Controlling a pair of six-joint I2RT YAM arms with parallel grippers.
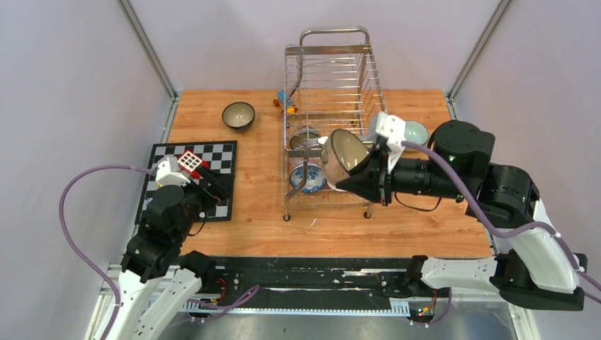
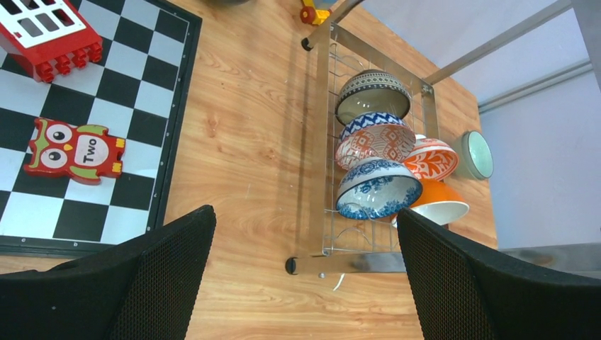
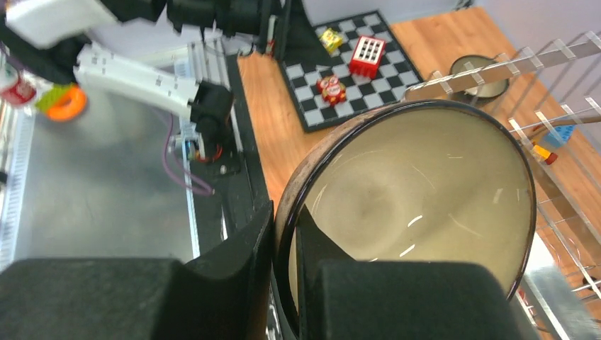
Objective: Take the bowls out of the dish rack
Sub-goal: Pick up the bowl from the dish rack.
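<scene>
R gripper (image 3: 287, 265): clamped on rim of brown bowl (image 3: 411, 205); one finger inside, one outside.
brown bowl pos.: held tipped on edge over near-right part of rack (image 1: 333, 88), cream inside turned up & to the right.
rack: stood mid-table (image 1: 248, 212), far half; wire tiers, loop handle at far end.
bowls in rack: row seen on edge in L wrist view: striped bowl (image 2: 372, 95) farthest, red-patterned bowl (image 2: 431, 157), blue-white bowl (image 2: 375, 188), orange bowl (image 2: 436, 202) nearest.
mint bowl (image 2: 478, 154): set on table just R of rack, outside it.
dark bowl (image 1: 239, 115): set upright on table, L of rack, apart from it.
L gripper (image 2: 305, 283): jaws spread wide, nothing held; hung over near-right part of board (image 1: 220, 152).
</scene>
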